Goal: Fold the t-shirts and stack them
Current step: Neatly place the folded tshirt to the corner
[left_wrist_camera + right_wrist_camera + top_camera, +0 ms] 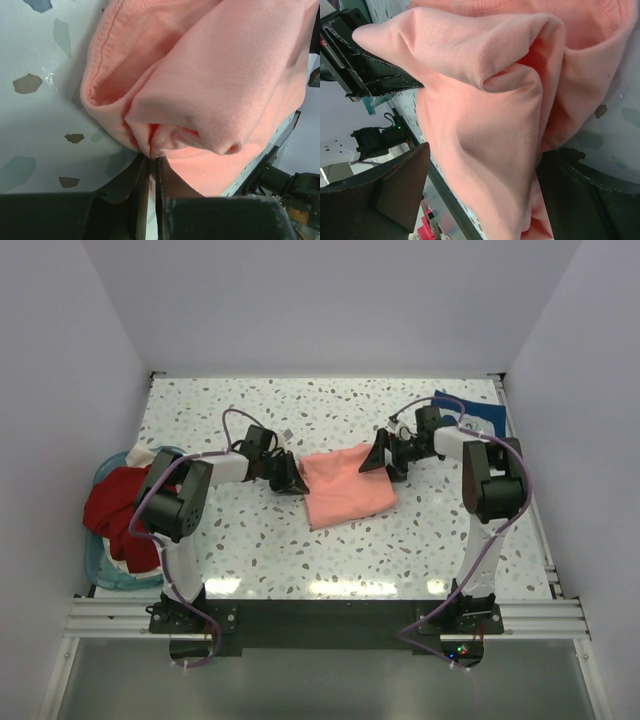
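**Left end effector**: fingers pressed almost together, pinching a bunched fold of the salmon-pink t-shirt. In the left wrist view the cloth rises out of the pinch and fills the upper right of the frame, and a stitched hem curls open at upper centre.

**Right end effector**: fingers spread wide. Cloth from the same shirt drapes between them, but nothing is clamped.

**Relation that governs the next move:** in the top view the shirt lies between the two end effectors. Its upper edge runs across the frame from left-centre and rises slightly to the right. The rest of the panel spreads toward the bottom of the frame and looks flat on the bench. The left end effector is at the shirt's left edge and the right one at its upper right corner, so both are equally near. Judged from this, the right side must pinch before the edge can be lifted or carried over as a fold.

**Arms:** the left arm and right arm each stand up from a base at the bottom of the frame. Their forearms reach inward toward the centre, low over the bench and roughly mirrored.

**Other stock:**
- Navy t-shirt, at the upper right of the bench and well apart from the work.
- Dark red t-shirt, heaped with cream cloth in the teal basket at the left edge.

**Progress, as judged:** one shirt mid-fold, with several not yet folded.
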{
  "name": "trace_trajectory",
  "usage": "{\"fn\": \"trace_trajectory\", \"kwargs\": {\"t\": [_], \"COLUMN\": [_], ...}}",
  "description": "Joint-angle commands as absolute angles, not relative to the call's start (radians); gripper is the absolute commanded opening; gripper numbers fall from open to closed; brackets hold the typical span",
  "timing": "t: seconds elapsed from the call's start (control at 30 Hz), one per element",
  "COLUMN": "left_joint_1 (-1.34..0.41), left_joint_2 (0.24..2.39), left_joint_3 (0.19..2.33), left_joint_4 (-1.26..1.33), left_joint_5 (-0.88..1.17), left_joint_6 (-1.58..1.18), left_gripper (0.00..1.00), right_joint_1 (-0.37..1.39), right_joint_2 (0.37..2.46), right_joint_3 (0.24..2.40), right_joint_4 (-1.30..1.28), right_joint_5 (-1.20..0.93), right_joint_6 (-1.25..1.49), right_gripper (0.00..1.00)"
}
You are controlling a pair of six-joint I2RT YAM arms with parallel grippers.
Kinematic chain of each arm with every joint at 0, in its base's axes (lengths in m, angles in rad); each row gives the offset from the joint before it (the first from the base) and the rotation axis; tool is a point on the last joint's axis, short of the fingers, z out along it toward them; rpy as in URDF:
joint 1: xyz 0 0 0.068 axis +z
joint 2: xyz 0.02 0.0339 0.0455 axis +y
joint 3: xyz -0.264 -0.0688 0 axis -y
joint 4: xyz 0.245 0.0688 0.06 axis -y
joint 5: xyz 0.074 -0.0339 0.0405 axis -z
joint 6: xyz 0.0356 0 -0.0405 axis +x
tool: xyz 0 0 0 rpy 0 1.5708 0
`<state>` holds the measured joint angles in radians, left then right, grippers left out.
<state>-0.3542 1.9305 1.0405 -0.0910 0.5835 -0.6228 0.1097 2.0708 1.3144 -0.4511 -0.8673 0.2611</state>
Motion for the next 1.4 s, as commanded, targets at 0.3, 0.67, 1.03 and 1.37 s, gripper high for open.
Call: {"fn": "trace_trajectory", "kwargs": {"t": [0.3,0.67,1.03,1.37], "left_joint_1": [-0.357,-0.357,-0.353,-0.324], "left_joint_2": [1.990,1.990,1.881,1.758], "left_joint_3": [1.058,1.065,1.147,1.206], "left_joint_4": [-0.084,-0.067,-0.164,-0.296], "left_joint_5": [0.548,0.548,0.480,0.431], "left_joint_6": [-0.597,-0.626,-0.620,-0.574], "left_gripper": [0.07,0.27,0.53,0.54], "right_joint_1": [0.170,0.169,0.170,0.196], "right_joint_2": [2.172,2.149,2.088,2.072], "right_joint_3": [1.298,1.387,1.621,1.764], "right_joint_4": [-0.436,-0.512,-0.854,-0.980], "right_joint_5": [-0.652,-0.638,-0.177,0.110], "right_joint_6": [0.215,0.196,0.071,0.087], "right_gripper": [0.52,0.06,0.00,0.00]}}
